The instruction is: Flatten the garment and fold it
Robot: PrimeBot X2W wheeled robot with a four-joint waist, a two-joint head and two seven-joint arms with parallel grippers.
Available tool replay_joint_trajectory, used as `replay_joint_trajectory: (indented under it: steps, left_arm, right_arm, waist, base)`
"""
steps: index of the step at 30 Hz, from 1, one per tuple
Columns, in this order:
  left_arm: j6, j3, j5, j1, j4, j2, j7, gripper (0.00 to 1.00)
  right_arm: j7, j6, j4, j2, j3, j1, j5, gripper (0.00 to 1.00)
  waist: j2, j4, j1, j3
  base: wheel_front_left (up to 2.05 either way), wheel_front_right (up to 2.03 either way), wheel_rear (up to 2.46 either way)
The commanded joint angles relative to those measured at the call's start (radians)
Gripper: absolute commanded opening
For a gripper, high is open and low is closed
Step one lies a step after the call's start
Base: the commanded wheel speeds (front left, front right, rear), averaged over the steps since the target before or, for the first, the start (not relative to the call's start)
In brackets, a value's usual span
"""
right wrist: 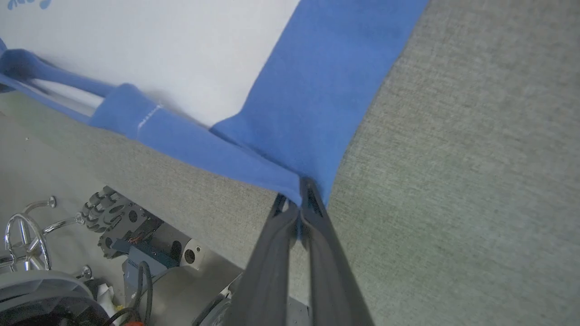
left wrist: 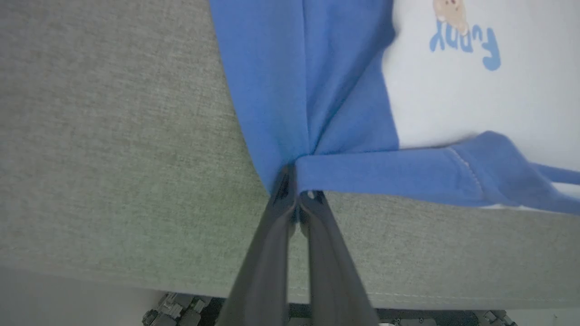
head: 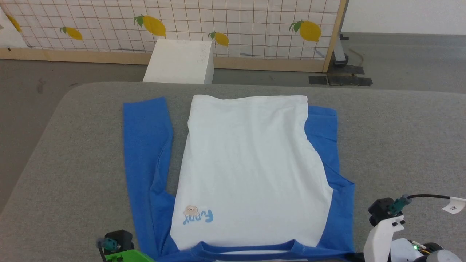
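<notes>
Garment (head: pixel 247 163), one, gripped by left hand (left wrist: pixel 297 194) and right hand (right wrist: pixel 297 198).

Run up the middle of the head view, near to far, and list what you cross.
Garment's blue neckband → white body → grey padded table → floor → lemon-print screen.

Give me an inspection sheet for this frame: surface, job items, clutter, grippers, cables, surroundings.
Surface: grey fabric-covered table.
Job's things: long-sleeved shirt spread flat, neckband toward the robot, blue sleeves alongside the white body.
Clutter: nothing seen.
Grippers: left gripper shut on one blue shoulder corner; right gripper shut on the other.
Cables: black cable with a white tag at the right wrist.
Surroundings: white box, lemon-print screen, grey floor.
</notes>
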Motion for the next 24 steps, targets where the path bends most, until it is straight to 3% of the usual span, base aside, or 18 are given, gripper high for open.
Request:
replay_joint_trajectory:
  steps: [1,4,6,7,8,17,20,24]
  left_arm:
    - [0.022,0.013,0.001,0.026,0.02,0.027,0.006,0.0]
    - [0.015,0.011,-0.002,0.011,0.027,0.018,-0.007,0.0]
    - [0.013,0.014,-0.005,0.0,0.038,0.016,-0.016,0.49]
    - [0.012,0.017,-0.009,-0.005,0.042,0.015,-0.017,1.0]
    - [0.013,0.019,-0.011,-0.008,0.043,0.015,-0.016,1.0]
    - [0.041,0.058,-0.038,0.026,-0.07,0.082,0.069,1.0]
    - [0.077,0.089,-0.048,0.055,-0.206,0.13,0.137,1.0]
    - [0.111,0.132,-0.035,0.057,-0.298,0.154,0.124,1.0]
  right_arm:
    - [0.009,-0.005,0.003,-0.009,-0.016,0.012,-0.025,0.0]
    - [0.018,-0.005,0.003,0.02,-0.01,0.013,-0.037,0.0]
    - [0.006,-0.005,0.002,0.035,-0.015,0.01,-0.043,0.0]
    - [-0.002,-0.005,-0.001,0.038,-0.013,0.008,-0.047,0.73]
    - [-0.005,-0.005,-0.001,0.043,-0.018,0.008,-0.041,1.0]
    - [0.02,-0.005,-0.093,0.023,-0.133,0.016,0.034,1.0]
    - [0.023,-0.005,-0.147,0.026,-0.244,-0.019,0.043,1.0]
    - [-0.002,-0.005,-0.157,0.053,-0.313,-0.09,0.02,1.0]
  waist:
    - [-0.0001,0.003,0.0001,0.004]
    - [-0.0001,0.006,0.0001,0.008]
    - [-0.0001,0.007,0.0001,0.008]
    - [-0.0001,0.006,0.0001,0.007]
    - [-0.0001,0.005,0.0001,0.005]
    - [-0.0001,-0.007,0.0001,-0.022]
    - [-0.0001,-0.013,0.0001,-0.022]
    - [-0.0001,-0.015,0.0001,-0.004]
  base:
    - [0.0,0.0,0.0]
    - [0.0,0.0,0.0]
    - [0.0,0.0,0.0]
    - [0.0,0.0,0.0]
    - [0.0,0.0,0.0]
    - [0.0,0.0,0.0]
    - [0.0,0.0,0.0]
    - [0.0,0.0,0.0]
